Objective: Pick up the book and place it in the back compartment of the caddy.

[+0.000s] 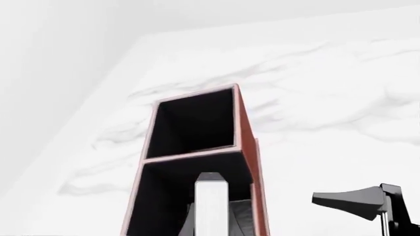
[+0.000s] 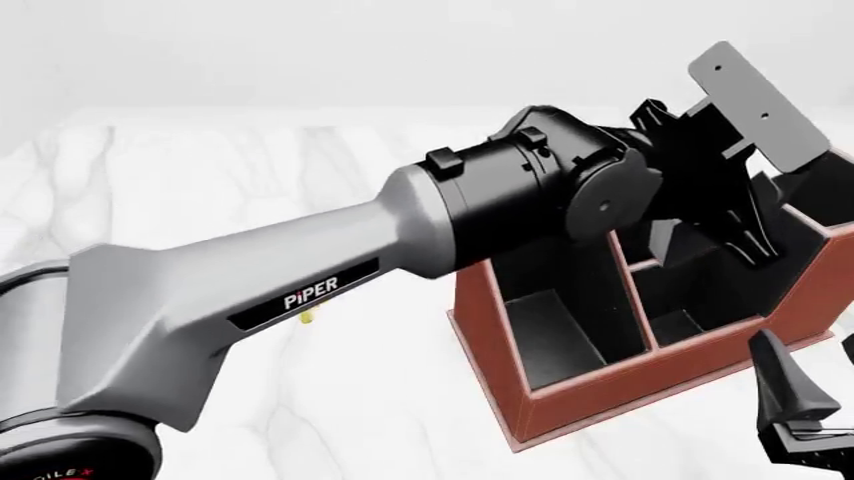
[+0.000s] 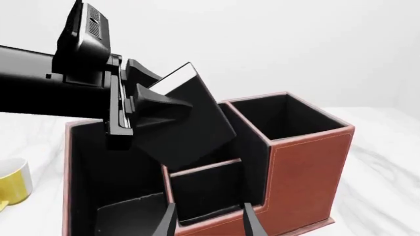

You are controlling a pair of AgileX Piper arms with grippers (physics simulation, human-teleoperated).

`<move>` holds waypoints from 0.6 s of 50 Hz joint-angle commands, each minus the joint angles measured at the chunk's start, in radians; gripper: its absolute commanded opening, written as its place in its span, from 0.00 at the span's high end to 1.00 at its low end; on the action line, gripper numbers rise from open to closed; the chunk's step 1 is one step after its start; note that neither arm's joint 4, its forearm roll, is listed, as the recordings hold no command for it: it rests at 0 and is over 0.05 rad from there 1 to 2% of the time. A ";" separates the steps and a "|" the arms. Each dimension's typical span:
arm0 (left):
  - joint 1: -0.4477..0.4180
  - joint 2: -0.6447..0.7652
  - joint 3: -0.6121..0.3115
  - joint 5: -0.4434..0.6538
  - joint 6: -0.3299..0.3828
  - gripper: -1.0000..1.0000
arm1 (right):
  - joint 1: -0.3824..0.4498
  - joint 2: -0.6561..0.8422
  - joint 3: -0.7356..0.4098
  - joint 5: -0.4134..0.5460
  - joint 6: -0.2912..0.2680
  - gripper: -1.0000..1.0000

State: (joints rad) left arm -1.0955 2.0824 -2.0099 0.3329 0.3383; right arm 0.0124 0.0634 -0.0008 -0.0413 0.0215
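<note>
the left gripper (image 3: 141, 105) clenches the book (image 3: 187, 120), tilted corner-down, above the caddy (image 3: 305, 162); the right gripper (image 3: 210, 221) waits nearer, jaws released.

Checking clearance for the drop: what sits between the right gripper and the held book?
In the right wrist view, the caddy's low inner divider and the middle compartment lie between the right gripper and the book.

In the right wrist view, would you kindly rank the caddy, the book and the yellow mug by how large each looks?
1. The caddy, by far the largest.
2. The book, held tilted above the caddy in the left pincer.
3. The yellow mug, smallest, though the frame edge cuts it off and it sits farther away, so its true size is unsure.
</note>
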 commanded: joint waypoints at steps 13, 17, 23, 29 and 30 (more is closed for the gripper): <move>0.001 0.072 0.052 -0.088 -0.044 1.00 | -0.001 0.007 0.000 -0.008 0.000 0.00; 0.006 0.085 0.050 -0.093 -0.047 1.00 | -0.001 0.005 0.000 -0.006 0.001 0.00; -0.009 0.071 0.081 -0.124 -0.077 1.00 | -0.002 0.004 0.000 -0.005 0.002 0.00; -0.019 0.089 0.092 -0.139 -0.068 1.00 | -0.003 -0.003 0.000 0.002 0.002 0.00; -0.020 0.090 0.095 -0.142 -0.070 1.00 | -0.003 -0.004 0.000 0.003 0.002 0.00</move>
State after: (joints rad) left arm -1.1050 2.1658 -1.9259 0.2250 0.2699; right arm 0.0107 0.0648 -0.0009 -0.0433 0.0227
